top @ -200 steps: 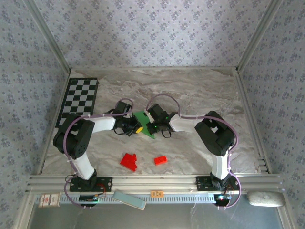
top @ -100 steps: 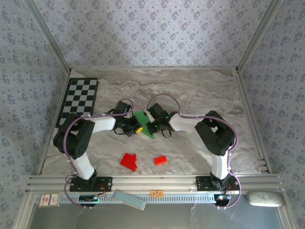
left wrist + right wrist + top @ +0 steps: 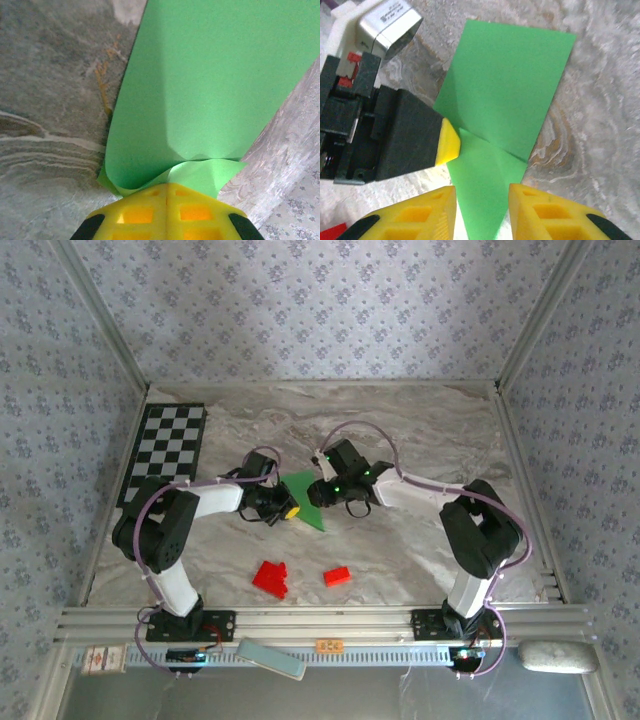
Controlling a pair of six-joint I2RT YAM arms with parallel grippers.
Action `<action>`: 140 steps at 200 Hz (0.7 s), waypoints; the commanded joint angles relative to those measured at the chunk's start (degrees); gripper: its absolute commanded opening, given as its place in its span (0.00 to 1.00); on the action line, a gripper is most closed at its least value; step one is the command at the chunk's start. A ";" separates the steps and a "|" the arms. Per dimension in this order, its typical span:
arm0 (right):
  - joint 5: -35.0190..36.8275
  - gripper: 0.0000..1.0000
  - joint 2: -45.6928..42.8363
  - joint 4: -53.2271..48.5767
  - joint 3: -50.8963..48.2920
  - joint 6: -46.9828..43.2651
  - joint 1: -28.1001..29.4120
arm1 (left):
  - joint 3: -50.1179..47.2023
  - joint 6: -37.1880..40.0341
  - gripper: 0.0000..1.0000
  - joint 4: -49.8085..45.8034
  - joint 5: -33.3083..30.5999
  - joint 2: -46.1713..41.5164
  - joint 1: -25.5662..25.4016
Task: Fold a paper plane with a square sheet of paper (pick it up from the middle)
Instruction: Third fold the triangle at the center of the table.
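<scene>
Top external view: we see the right gripper has let go of the square sheet of paper, its fingers now parted. Our left gripper stays clamped on the sheet's edge.

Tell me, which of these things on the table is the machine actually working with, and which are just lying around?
In use:
- the partly folded bright green paper sheet

Lying about:
- the clump of small red blocks
- the single small red block
- the black-and-white checkered board
- the pale flat bar on the front rail
</scene>
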 commanded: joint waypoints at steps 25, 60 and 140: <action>-8.63 0.25 1.95 -5.76 1.41 0.11 0.89 | -0.74 0.11 0.05 -6.11 -4.62 2.33 -0.40; -10.42 0.17 5.27 -6.40 3.28 -0.47 1.77 | -0.90 0.02 0.04 -6.10 -4.66 2.58 -0.38; -10.63 0.13 10.62 -8.30 8.39 -1.25 2.93 | -0.13 -0.18 0.02 -7.74 -4.66 3.50 -0.37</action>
